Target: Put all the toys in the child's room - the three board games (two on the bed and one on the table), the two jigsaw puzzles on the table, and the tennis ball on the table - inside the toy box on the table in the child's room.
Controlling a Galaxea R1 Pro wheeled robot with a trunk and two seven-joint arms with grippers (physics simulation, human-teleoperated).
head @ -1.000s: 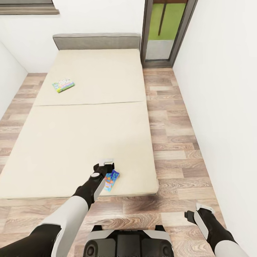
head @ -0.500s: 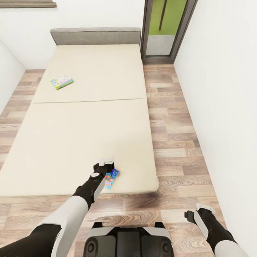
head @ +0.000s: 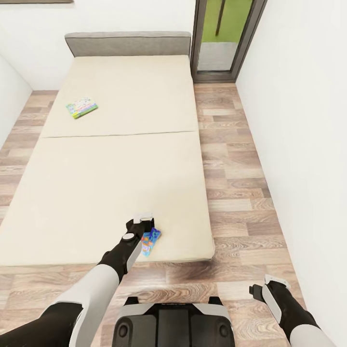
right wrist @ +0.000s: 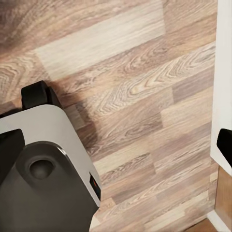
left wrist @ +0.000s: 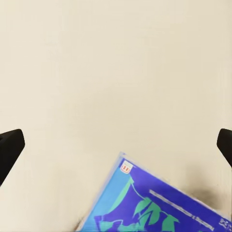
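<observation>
- Your left arm's fingers (head: 143, 220) are standing spread and released above the flat blue board game box (head: 150, 241) near the foot edge of the wide cream bed (head: 120, 159).
- The box's long axis is running diagonally, just beside them.
- Your right fingers (head: 270, 283), also released, are hanging well apart over the floor.

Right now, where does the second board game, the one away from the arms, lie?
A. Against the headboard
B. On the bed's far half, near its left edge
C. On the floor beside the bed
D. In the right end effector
B: the head view shows the green-edged game flat on the bed, beyond the seam and near its left edge, well short of the headboard.
</observation>
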